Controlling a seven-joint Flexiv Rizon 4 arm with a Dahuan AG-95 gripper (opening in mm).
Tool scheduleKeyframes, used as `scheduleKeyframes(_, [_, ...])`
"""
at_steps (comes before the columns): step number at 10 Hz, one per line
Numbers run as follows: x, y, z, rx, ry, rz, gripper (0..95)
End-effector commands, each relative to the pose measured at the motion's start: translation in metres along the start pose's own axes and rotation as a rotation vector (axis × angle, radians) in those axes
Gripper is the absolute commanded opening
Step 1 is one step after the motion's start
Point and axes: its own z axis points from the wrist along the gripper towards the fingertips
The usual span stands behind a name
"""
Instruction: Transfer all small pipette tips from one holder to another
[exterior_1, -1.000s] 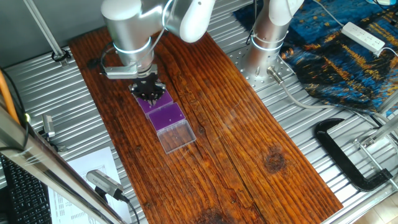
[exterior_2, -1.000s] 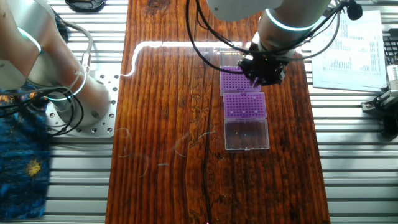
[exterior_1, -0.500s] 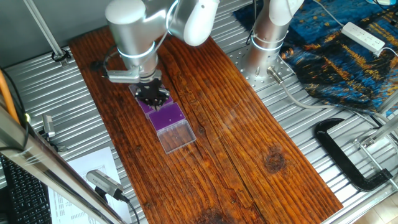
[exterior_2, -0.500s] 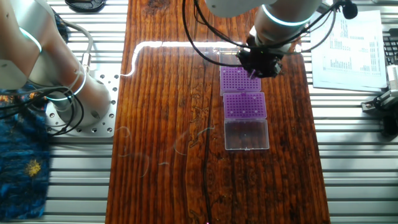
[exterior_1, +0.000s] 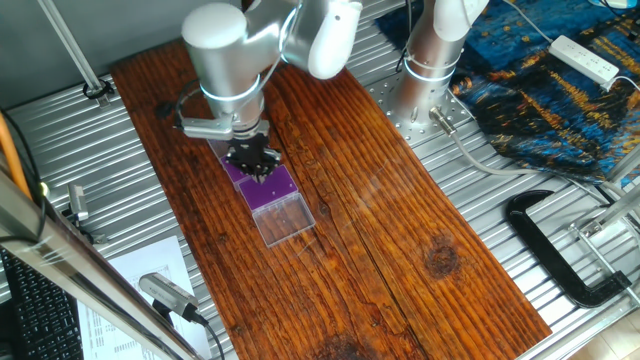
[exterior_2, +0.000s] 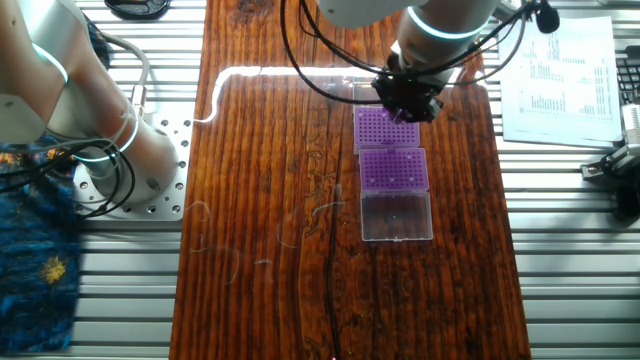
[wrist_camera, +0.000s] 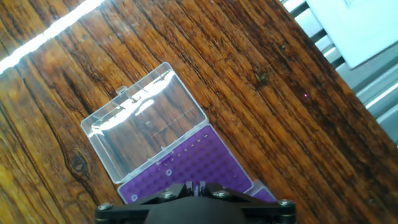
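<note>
Two purple racks lie end to end on the wooden board, the far rack (exterior_2: 383, 130) and the near rack (exterior_2: 393, 168); each has a clear lid folded open (exterior_2: 397, 215). My gripper (exterior_2: 405, 100) hangs over the far rack's upper right corner. In the hand view the gripper (wrist_camera: 195, 186) sits at the bottom edge, its fingers nearly together with nothing between them. Below it lie a purple rack (wrist_camera: 193, 163) and its lid (wrist_camera: 146, 124). A row of small white dots (wrist_camera: 186, 148) runs along the rack's edge by the lid.
A second arm's base (exterior_2: 120, 150) stands on the metal table left of the board. Printed paper (exterior_2: 565, 75) lies to the right, beyond the board's edge. A black clamp (exterior_1: 560, 250) and a patterned cloth (exterior_1: 560, 80) lie on the far side.
The gripper has drifted across the far rack, left and slightly up in the other fixed view, towards the near rack in the first fixed view. Racks and lids have not moved.
</note>
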Motion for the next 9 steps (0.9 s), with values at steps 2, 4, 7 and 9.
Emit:
scheduleKeyframes(2, [0.004,0.005,0.005,-0.009,-0.02,0.026,0.0])
scheduleKeyframes(4, [0.003,0.008,0.007,-0.011,-0.024,0.033,0.0])
scheduleKeyframes(7, [0.002,0.015,0.008,-0.007,-0.018,0.046,0.0])
scheduleKeyframes(9, [0.006,0.018,0.009,-0.006,-0.019,0.047,0.0])
